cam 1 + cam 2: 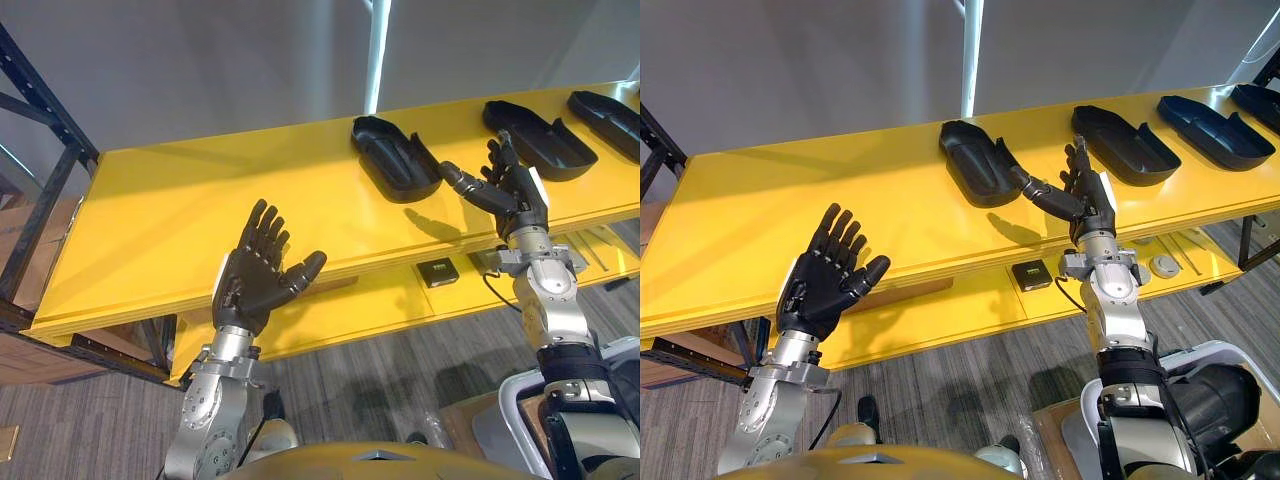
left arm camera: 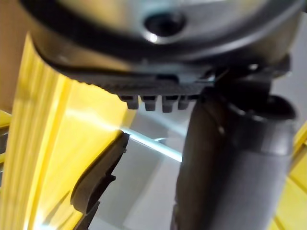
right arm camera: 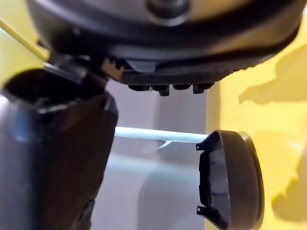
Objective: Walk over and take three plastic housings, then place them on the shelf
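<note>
At your seven o'clock, the left hand stands open before the front edge of the yellow shelf, fingers spread and straight, holding nothing. A dark rack frame carries the shelf at nine o'clock. Four black plastic housings lie hollow side up in a row along the top board, from twelve to two o'clock: the first housing, the second housing, the third housing and the fourth housing. Your right hand is raised at the shelf's front edge with nothing in its grasp, fingers straight. The first housing is at its ten o'clock and the second at its one o'clock. Its thumb points at the first housing's rim; you cannot tell whether it touches. On the lower board sit a small black box and a round grey disc. Behind stands a grey wall with a pale pole; below, grey plank floor.
</note>
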Robot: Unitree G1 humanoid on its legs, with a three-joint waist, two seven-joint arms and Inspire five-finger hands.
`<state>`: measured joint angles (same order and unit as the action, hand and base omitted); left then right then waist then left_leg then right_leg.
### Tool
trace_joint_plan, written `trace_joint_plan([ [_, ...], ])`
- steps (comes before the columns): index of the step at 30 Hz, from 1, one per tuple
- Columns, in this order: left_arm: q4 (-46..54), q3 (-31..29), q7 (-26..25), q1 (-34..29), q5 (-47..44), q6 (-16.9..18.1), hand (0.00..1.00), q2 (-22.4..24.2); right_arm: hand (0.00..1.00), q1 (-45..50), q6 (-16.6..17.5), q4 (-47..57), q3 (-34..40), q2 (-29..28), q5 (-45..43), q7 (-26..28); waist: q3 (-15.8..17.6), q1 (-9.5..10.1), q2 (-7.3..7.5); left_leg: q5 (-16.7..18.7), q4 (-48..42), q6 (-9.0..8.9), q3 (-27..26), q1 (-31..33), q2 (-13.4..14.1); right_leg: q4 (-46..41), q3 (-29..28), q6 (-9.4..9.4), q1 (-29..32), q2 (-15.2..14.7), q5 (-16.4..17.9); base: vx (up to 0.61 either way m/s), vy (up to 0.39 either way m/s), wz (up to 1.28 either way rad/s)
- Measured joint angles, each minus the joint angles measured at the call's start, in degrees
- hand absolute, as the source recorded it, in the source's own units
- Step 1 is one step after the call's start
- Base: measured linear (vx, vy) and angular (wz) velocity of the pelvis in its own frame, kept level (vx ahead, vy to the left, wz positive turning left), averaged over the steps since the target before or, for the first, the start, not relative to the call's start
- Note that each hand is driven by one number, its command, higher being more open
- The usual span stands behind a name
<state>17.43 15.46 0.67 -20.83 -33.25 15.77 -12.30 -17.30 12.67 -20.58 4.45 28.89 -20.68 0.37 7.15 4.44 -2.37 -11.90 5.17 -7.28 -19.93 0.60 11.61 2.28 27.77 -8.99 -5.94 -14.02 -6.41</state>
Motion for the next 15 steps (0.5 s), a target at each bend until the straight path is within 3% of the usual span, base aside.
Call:
trace_joint_plan([
  [5,0.0,-0.5,0.6,-0.7,0.1,0.6,1.00,0.0,1.00,9.8,-0.3,14.3,4.9,-5.9,-1.1,-5.2,0.1,-0.40,0.18,0.7,0.0,-0.05,-3.9,-1.6,0.2,0.0,-4.3,0.19,1.9,0.0,-0.1,0.01,0.017,-0.37],
  [11,0.2,0.8,2.5,0.3,0.3,0.9,1.00,0.6,1.00,27.6,-4.7,26.6,8.0,-16.3,-1.7,-11.4,0.1,-6.20,1.55,2.7,-0.1,-1.68,-14.0,-6.8,1.4,-0.9,-14.2,0.41,5.0,1.2,-0.3,0.06,0.009,-0.85],
  [15,0.1,6.2,0.9,3.0,0.8,1.5,1.00,0.6,1.00,40.1,-6.0,30.9,8.5,-21.4,-2.8,-13.7,0.0,-10.50,2.50,5.1,-0.2,-3.85,-23.1,-11.1,2.3,-1.2,-22.7,0.69,8.0,3.4,-0.5,0.05,0.008,-1.18],
])
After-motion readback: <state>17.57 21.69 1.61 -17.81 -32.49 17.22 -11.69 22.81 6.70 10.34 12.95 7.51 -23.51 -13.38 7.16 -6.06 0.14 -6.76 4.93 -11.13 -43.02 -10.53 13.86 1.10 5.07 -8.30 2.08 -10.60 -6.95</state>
